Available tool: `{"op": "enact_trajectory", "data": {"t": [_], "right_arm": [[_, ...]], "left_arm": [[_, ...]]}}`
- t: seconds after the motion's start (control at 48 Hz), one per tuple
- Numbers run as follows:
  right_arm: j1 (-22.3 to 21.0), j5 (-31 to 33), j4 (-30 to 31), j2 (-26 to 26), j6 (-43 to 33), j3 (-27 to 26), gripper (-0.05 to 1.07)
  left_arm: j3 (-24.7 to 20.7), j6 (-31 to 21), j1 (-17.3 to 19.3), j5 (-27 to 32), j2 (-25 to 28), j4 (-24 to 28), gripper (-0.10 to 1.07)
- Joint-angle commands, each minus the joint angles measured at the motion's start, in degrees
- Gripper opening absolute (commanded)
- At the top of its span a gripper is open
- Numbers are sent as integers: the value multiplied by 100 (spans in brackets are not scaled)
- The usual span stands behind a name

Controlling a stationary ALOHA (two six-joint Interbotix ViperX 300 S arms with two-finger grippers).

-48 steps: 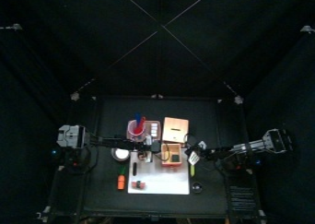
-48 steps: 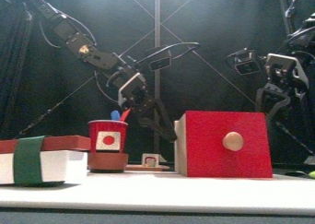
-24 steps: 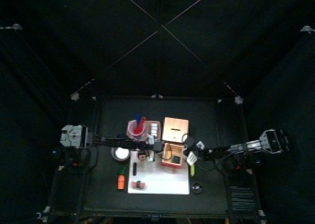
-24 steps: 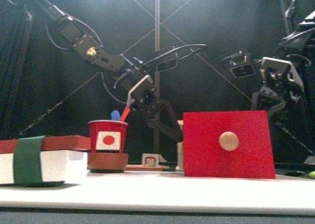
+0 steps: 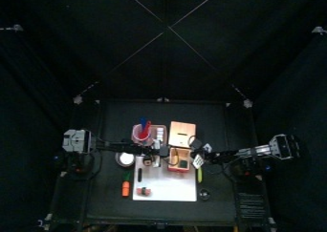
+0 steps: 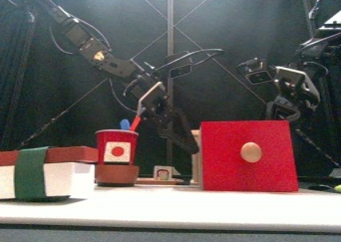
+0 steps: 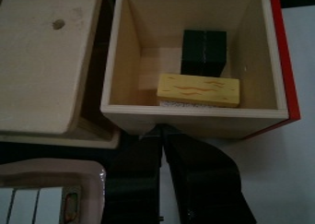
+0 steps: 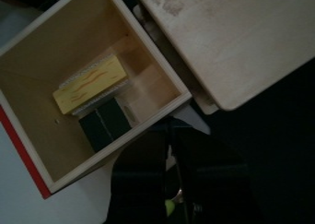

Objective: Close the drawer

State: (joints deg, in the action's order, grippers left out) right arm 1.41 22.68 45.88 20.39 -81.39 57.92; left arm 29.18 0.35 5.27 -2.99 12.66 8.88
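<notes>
**Item: drawer (image 5: 181, 160), pulled out.**
- Location: mid-table, standing out of the box (image 5: 183, 133) toward the table's front edge, over the mat (image 5: 166, 190).
- Face: the red front (image 6: 248, 154) with its knob (image 6: 249, 151) faces the front camera.
- Contents: a black block (image 7: 204, 51) and a yellow piece (image 7: 198, 89).
- Axis: the slide runs front to back, so closing calls for a push on the red front toward the box behind it.
- Left gripper (image 5: 156, 158): just beside the drawer's left wall and seemingly pressed together, holding nothing.
- Right gripper (image 5: 207, 162): near the right wall; whether it is spread or closed cannot be told (too dark).
- Position: neither gripper is in front of the red face, and the left looks slightly nearer.
- Change: against a second ago, the red front sits a little further right in the front view, and the right arm has leaned in toward the middle.
</notes>
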Motion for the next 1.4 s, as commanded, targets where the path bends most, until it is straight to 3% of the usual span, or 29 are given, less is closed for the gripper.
{"op": "enact_trajectory", "data": {"t": [0.0,0.625,1.375], "right_arm": [[-26,-18,44,79,-9,-167,45],[-185,-18,114,114,0,-220,45],[-88,-18,-62,193,-9,-53,45]], "left_arm": [[-185,0,70,-35,-132,18,47],[-264,-9,158,-44,-141,88,47],[-281,0,105,9,-202,149,47]]}}
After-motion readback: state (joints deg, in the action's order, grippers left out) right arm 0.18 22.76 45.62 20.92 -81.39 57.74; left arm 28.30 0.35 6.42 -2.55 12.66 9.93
